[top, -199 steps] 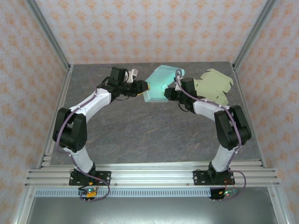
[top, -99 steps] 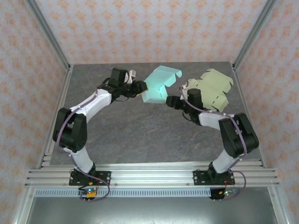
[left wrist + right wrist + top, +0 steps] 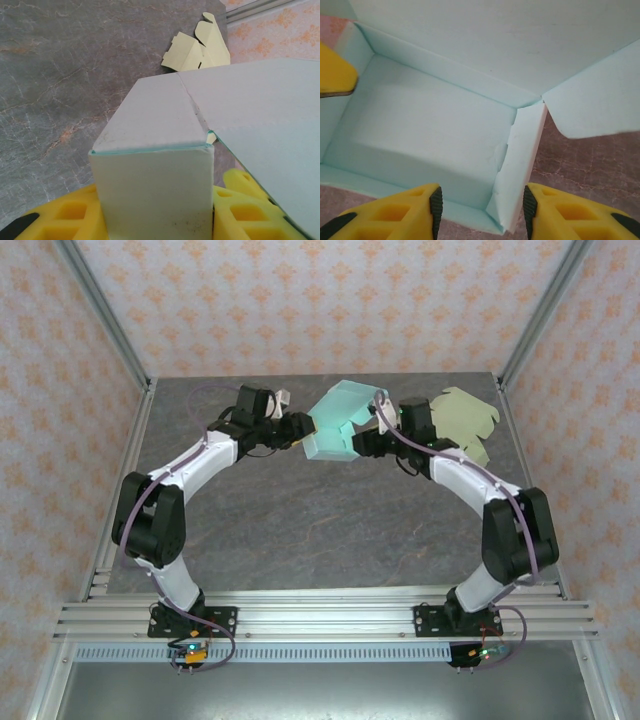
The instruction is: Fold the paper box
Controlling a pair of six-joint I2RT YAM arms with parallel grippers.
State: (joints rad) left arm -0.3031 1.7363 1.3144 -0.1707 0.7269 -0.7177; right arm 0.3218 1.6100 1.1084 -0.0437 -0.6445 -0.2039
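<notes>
My left claw (image 3: 302, 430) is clamped on one wall of the paper box (image 3: 336, 422), steadying it at the far middle of the tabletop (image 3: 300, 520), open side toward my right arm. My right claw (image 3: 480, 207) stands apart astride the loose side flap (image 3: 522, 150), apparently to tuck it in.

Both arms are reaching far forward and bending inward, so the 2 wrists are nearly facing each other. The left gripper (image 3: 300, 430) is pinching a wall of the paper box (image 3: 335, 422) (1 finger inside, 1 outside) — the right gripper (image 3: 362, 445) is holding its jaws apart.
</notes>
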